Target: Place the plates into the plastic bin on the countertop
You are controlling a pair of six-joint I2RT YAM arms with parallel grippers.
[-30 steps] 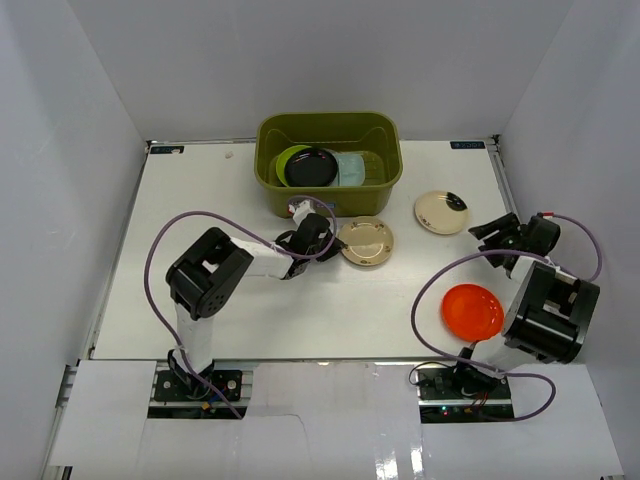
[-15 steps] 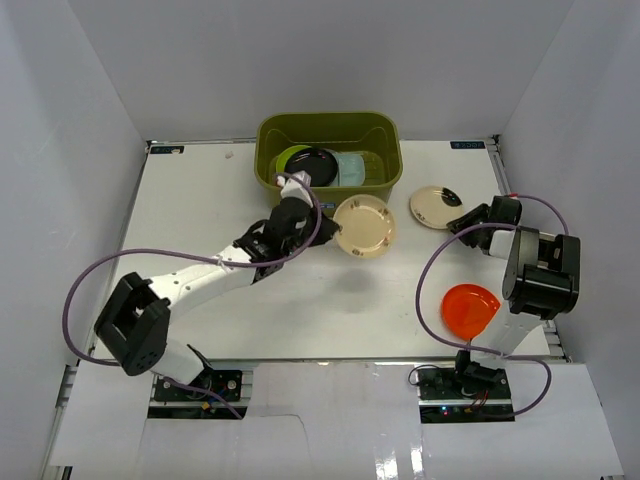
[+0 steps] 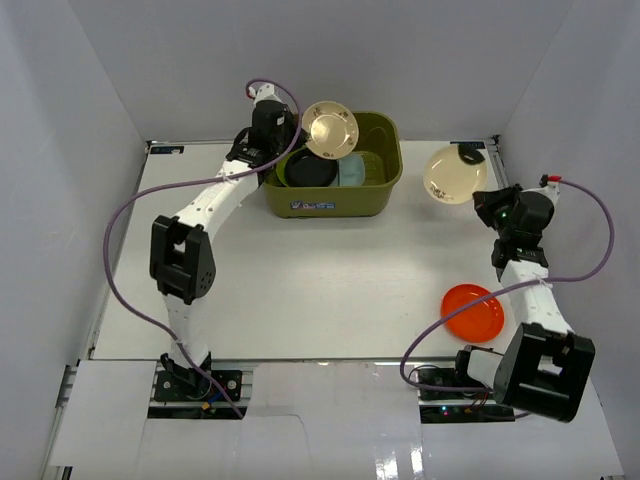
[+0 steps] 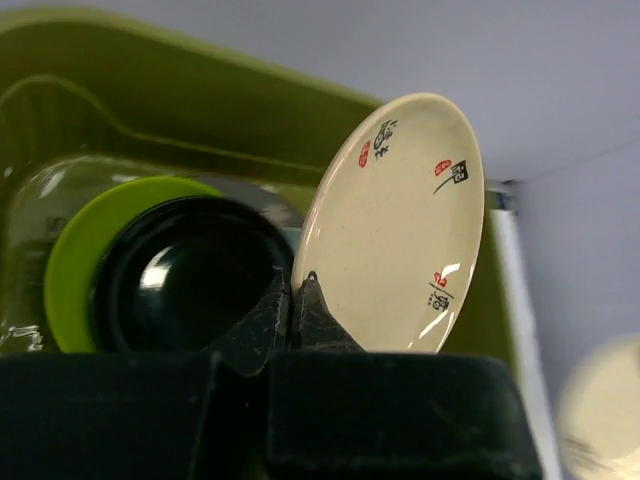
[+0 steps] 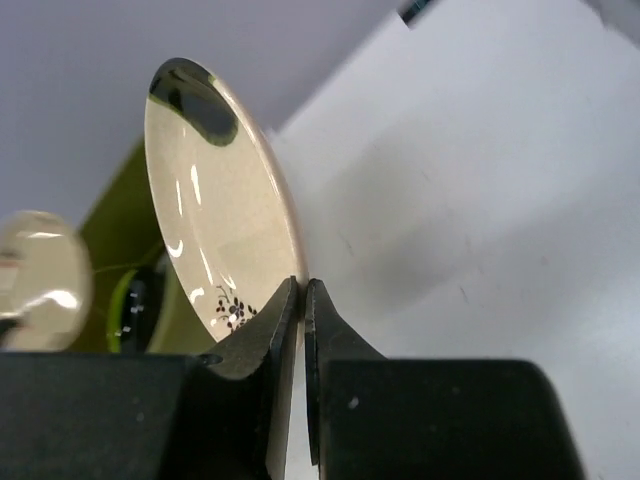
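Note:
My left gripper [image 3: 297, 137] [image 4: 296, 290] is shut on the rim of a small cream plate [image 3: 331, 128] [image 4: 395, 225] with red and black marks, held on edge above the olive-green plastic bin [image 3: 330, 195] [image 4: 150, 100]. Inside the bin lie a black plate [image 3: 310, 170] [image 4: 185, 275] on a lime green one [image 4: 75, 260] and a pale mint dish [image 3: 352, 170]. My right gripper [image 3: 478, 192] [image 5: 303, 285] is shut on the rim of a second small cream plate [image 3: 455, 174] [image 5: 215, 220], lifted off the white countertop [image 3: 330, 270] at the right. An orange plate [image 3: 473, 311] lies flat near the right arm.
White walls close the countertop on three sides. Purple cables loop from both arms over the table. The left arm stretches from its base up the left side to the bin's back rim.
The left gripper carried its cream plate from in front of the bin up over its back part. The right gripper shut on the other cream plate and lifted it.

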